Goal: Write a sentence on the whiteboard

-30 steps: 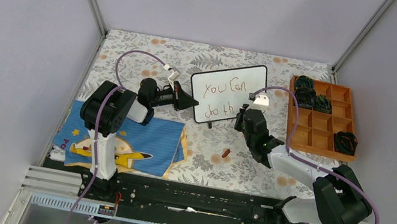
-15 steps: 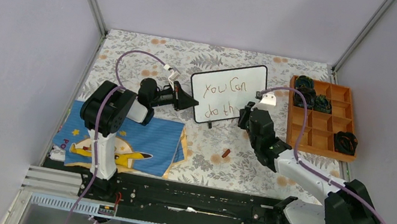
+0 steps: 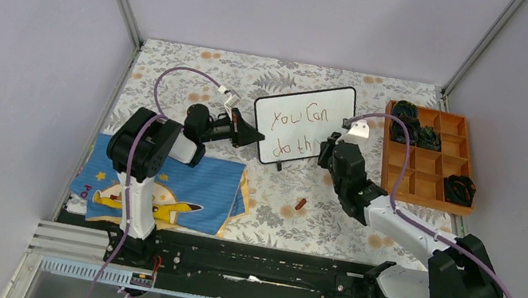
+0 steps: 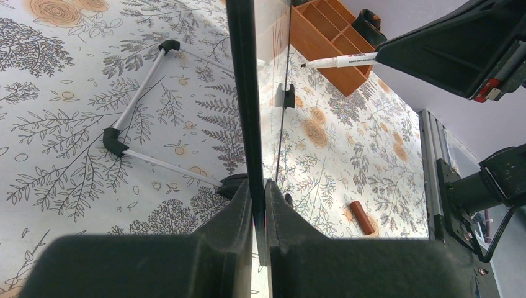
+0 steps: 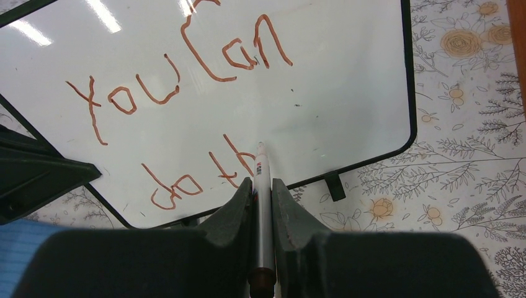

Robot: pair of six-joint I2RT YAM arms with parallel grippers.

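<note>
The whiteboard (image 3: 302,123) stands tilted on the flowered table. My left gripper (image 3: 253,137) is shut on its left edge, and the left wrist view shows the black frame (image 4: 245,93) pinched between my left gripper's (image 4: 259,186) jaws. The sentence (image 5: 180,99) reads "You Can" on top and "do th" below in reddish-brown. My right gripper (image 5: 262,186) is shut on a silver-white marker (image 5: 259,167). The marker's tip is at the board, just right of the "th". From above, my right gripper (image 3: 327,153) sits at the board's lower right corner.
An orange compartment tray (image 3: 417,183) with several dark items stands right of the board. The reddish-brown marker cap (image 3: 301,203) lies on the table in front of the board. A blue printed cloth (image 3: 173,190) lies at the near left, beside the left arm.
My right gripper with the marker has risen slightly. The left gripper and the board have not moved.
</note>
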